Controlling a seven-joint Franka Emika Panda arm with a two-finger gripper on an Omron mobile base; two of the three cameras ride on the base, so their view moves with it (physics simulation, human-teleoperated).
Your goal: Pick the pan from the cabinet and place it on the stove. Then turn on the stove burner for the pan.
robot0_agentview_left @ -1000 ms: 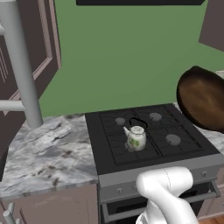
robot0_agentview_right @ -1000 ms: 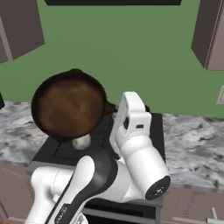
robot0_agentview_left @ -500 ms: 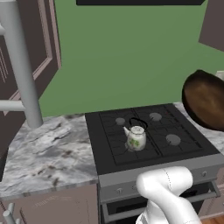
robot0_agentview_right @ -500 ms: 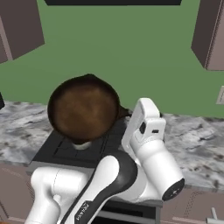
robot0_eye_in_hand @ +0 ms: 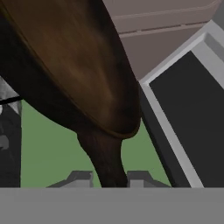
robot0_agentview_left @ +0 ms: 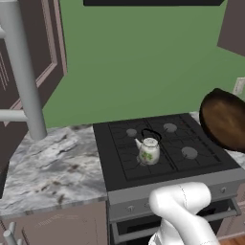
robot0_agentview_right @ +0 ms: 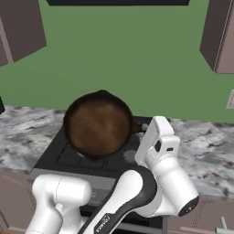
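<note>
**Desk:** What dominates the kitchen?

**Photographer:** The green back wall, then the tall cabinet [robot0_agentview_left: 28,72] at far left in the left base view, its mauve-brown door swung out with a long grey bar handle [robot0_agentview_left: 24,72] standing in the foreground. Below it runs a marbled grey counter [robot0_agentview_left: 52,167], and beside that sits the black stove [robot0_agentview_left: 158,148] with its grates and steel front.

**Desk:** And the robot?

**Photographer:** The white arm [robot0_agentview_right: 137,192] bends up from the lower left of the right base view, its forearm rising in front of the stove's right side.

**Desk:** Where is the pan?

**Photographer:** In the air, tipped steeply on edge. The pan [robot0_agentview_right: 98,124] hangs above the stove's front area in the right base view, its brown inside facing the camera; from the left base view it shows at the right edge, over the stove's right-hand side. It touches no grate.

**Desk:** Is it gripped?

**Photographer:** Yes. In the hand view the gripper [robot0_eye_in_hand: 105,179] is closed tight on the pan's handle stem, which runs down between the two finger tips [robot0_eye_in_hand: 78,178], the brown bowl looming just above.

**Desk:** Anything else on the stove?

**Photographer:** A small white floral kettle [robot0_agentview_left: 149,149] stands upright on the front-left burner of the cooktop. Small knobs [robot0_agentview_left: 130,208] dot the steel front.
</note>
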